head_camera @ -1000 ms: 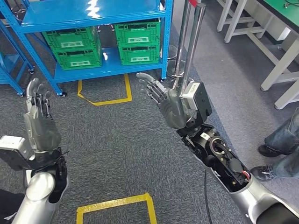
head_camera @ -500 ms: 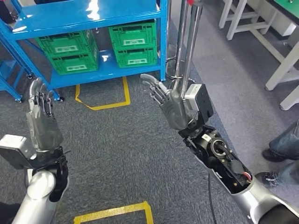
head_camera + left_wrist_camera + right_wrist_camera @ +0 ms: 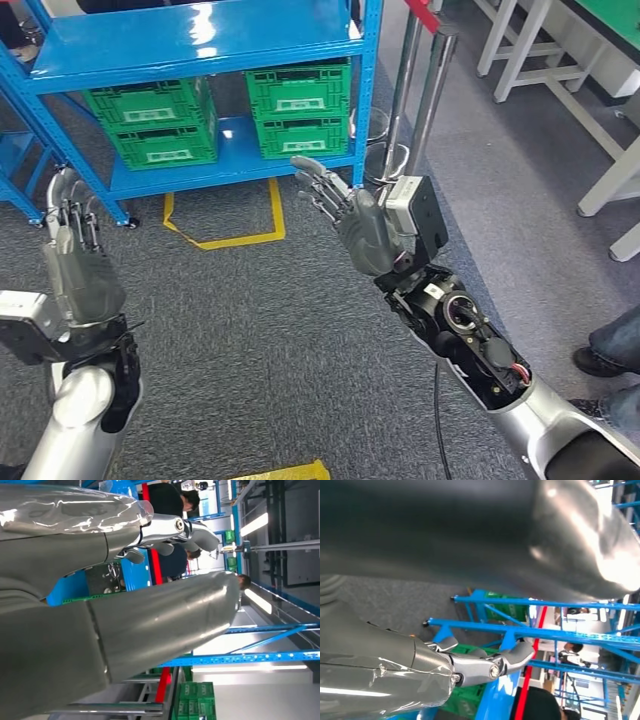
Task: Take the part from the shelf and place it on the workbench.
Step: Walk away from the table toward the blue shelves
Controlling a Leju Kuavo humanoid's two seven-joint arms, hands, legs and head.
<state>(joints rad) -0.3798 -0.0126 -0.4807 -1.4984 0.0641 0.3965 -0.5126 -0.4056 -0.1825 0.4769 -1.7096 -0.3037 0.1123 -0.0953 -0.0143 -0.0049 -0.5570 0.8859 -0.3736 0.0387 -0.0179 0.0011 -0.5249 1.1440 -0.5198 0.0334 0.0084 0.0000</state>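
Grey carpet runs up to a blue shelf [image 3: 196, 40] holding green crates [image 3: 298, 95]; no part can be picked out there. In the head view, the left hand [image 3: 79, 270] and right hand [image 3: 355, 215] are raised before the shelf, fingers spread, empty. Both wrist views show the same.

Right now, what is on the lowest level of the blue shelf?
On the lowest level of the blue shelf stand two stacks of green crates, side by side. What the crates hold cannot be seen; the level above covers them.

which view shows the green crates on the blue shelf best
The head view: the green crates sit whole, in two stacks, on the blue shelf. The left wrist view catches a distant stack; the right wrist shows slivers.
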